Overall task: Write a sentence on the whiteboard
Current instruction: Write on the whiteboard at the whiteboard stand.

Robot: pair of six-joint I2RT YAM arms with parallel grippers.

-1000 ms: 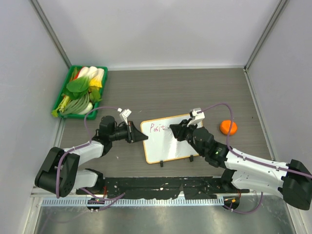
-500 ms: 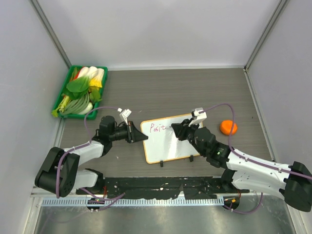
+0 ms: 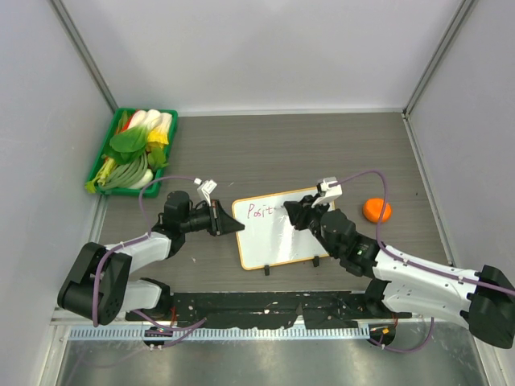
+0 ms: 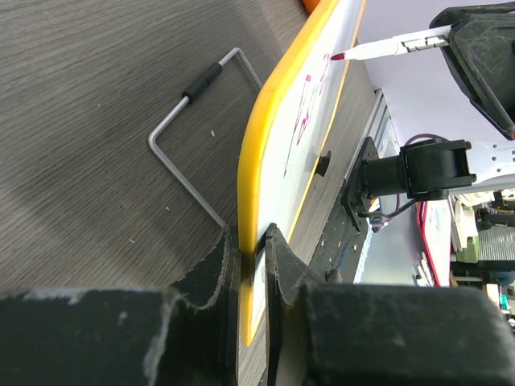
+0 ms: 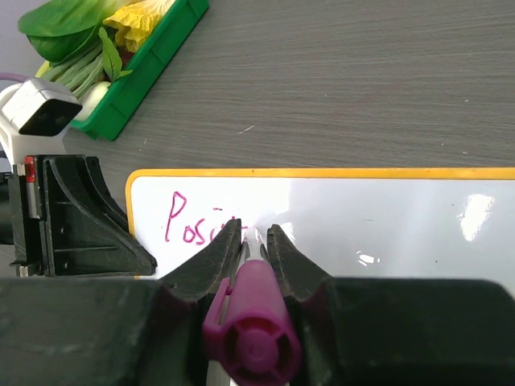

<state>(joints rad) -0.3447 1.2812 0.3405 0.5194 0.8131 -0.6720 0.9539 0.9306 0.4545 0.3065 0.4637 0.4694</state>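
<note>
The whiteboard (image 3: 282,237) with its orange frame stands tilted on the table in the top view. My left gripper (image 3: 235,227) is shut on its left edge; the left wrist view shows the jaws clamped on the orange frame (image 4: 254,185). My right gripper (image 3: 290,213) is shut on a purple-capped marker (image 5: 251,322) and holds its tip at the board's upper part. The sentence (image 5: 199,224) reads "Posit" in pink letters at the board's top left; the jaws hide the last strokes. The marker tip (image 4: 338,56) shows at the board in the left wrist view.
A green tray of vegetables (image 3: 133,149) stands at the far left. An orange fruit (image 3: 376,210) lies right of the board. A bent wire stand (image 4: 193,145) props up the board from behind. Two black clip feet (image 3: 267,270) sit on the board's near edge.
The right gripper with the marker has shifted slightly right along the first line. The left gripper and the board have stayed put.
</note>
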